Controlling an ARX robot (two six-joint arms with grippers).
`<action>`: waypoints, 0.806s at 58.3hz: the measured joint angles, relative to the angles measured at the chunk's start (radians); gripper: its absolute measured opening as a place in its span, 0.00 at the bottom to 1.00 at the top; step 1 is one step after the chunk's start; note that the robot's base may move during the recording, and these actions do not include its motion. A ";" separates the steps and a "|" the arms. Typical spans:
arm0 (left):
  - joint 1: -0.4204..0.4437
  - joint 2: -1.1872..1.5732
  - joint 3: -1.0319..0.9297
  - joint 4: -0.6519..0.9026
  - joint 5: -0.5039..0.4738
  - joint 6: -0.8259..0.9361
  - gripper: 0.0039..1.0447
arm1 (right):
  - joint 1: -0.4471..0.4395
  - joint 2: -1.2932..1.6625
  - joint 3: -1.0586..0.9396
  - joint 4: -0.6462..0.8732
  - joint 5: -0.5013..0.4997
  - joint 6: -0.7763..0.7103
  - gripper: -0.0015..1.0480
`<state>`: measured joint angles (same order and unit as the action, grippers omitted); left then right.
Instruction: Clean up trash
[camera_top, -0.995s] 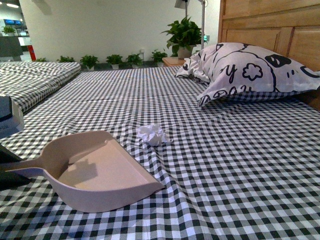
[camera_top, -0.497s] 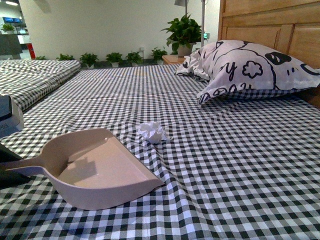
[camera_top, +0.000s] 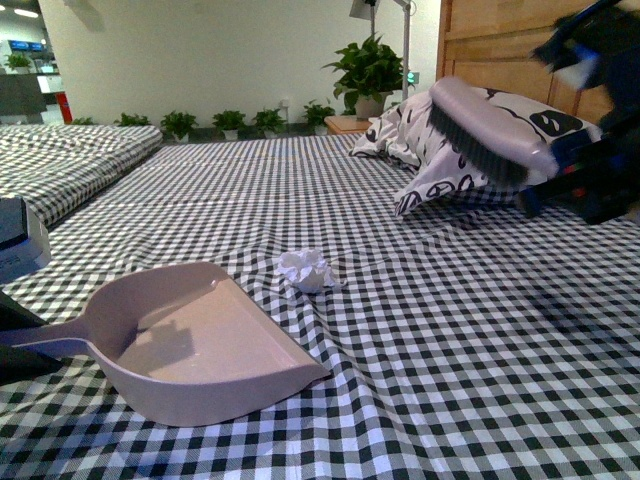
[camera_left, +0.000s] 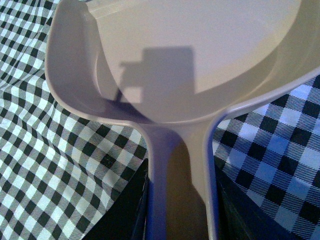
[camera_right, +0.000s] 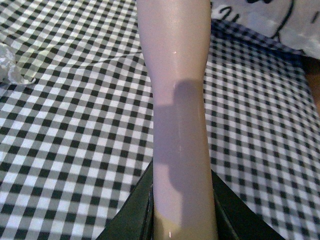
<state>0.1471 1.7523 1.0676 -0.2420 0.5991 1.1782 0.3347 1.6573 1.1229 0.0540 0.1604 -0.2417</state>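
Trash (camera_top: 305, 270) lies mid-bed, just beyond the dustpan (camera_top: 200, 340) lip. Left gripper (camera_left: 180, 220) is clamped on the dustpan handle; right gripper (camera_right: 182, 215) clamps the brush (camera_top: 480, 135) handle, held high over the pillow (camera_top: 430, 170). A sweep could snag the wrinkled sheet or flick the paper past the pan. Only the front view shows the bristles.

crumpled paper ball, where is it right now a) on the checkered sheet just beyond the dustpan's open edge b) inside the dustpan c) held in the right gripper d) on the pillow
a: the crumpled paper ball lies on the checkered sheet, just past the open edge of the dustpan, whose tray is empty.
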 joint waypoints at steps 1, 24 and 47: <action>0.000 0.000 0.000 0.000 0.000 0.000 0.27 | 0.003 0.016 0.011 0.000 0.001 -0.001 0.19; 0.000 0.000 0.000 0.000 0.000 0.000 0.27 | 0.087 0.335 0.184 0.004 0.073 -0.093 0.19; 0.000 0.000 0.000 0.000 0.000 0.000 0.27 | 0.156 0.410 0.148 0.005 0.096 -0.032 0.19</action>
<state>0.1471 1.7523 1.0676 -0.2420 0.5991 1.1786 0.4908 2.0678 1.2709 0.0593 0.2565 -0.2733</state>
